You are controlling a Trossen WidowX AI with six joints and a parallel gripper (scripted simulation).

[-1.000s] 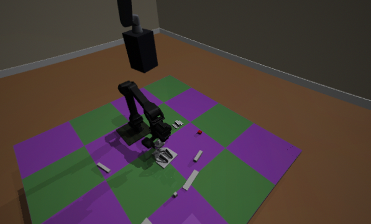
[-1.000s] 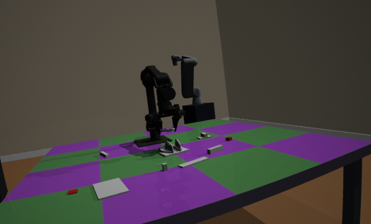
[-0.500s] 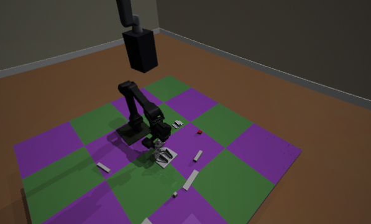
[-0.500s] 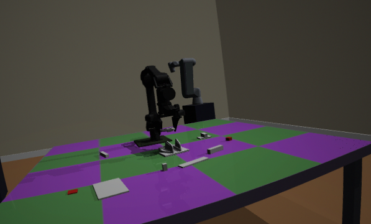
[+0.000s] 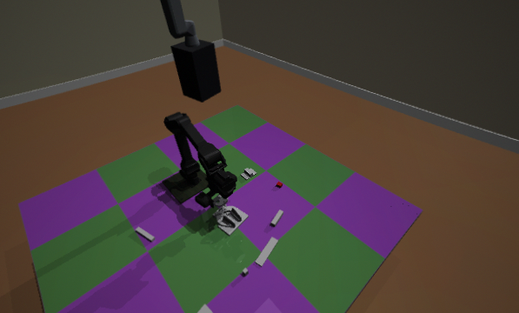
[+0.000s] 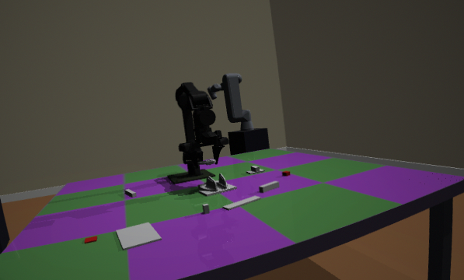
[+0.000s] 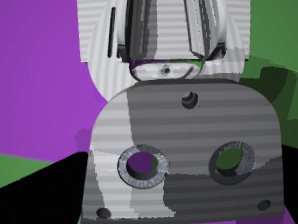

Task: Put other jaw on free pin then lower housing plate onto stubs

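My gripper (image 5: 219, 199) (image 6: 204, 159) (image 7: 179, 159) is shut on the pale grey housing plate (image 5: 220, 202) (image 6: 207, 162) (image 7: 150, 115), with one black finger at each side. The plate is held above the table, close to the base's near edge, and has two large round holes. The white base (image 5: 237, 227) (image 6: 228, 188) (image 7: 86, 30) lies on the table. Two jaws, one (image 5: 229, 222) (image 6: 211, 183) (image 7: 143, 30) and the other (image 5: 236, 214) (image 6: 222, 180) (image 7: 206, 25), stand on it side by side. The plate hides the pins and gear teeth; I cannot tell whether they mesh.
A small white part (image 5: 249, 173) (image 6: 255, 169) and a red block (image 5: 279, 184) (image 6: 286, 173) lie beyond the base. A short bar (image 5: 276, 218) (image 6: 269, 187), a long flat bar (image 5: 267, 251) (image 6: 242, 202), a small cube (image 5: 245, 272) (image 6: 205, 208) and another bar (image 5: 144, 234) (image 6: 130, 193) lie around it.
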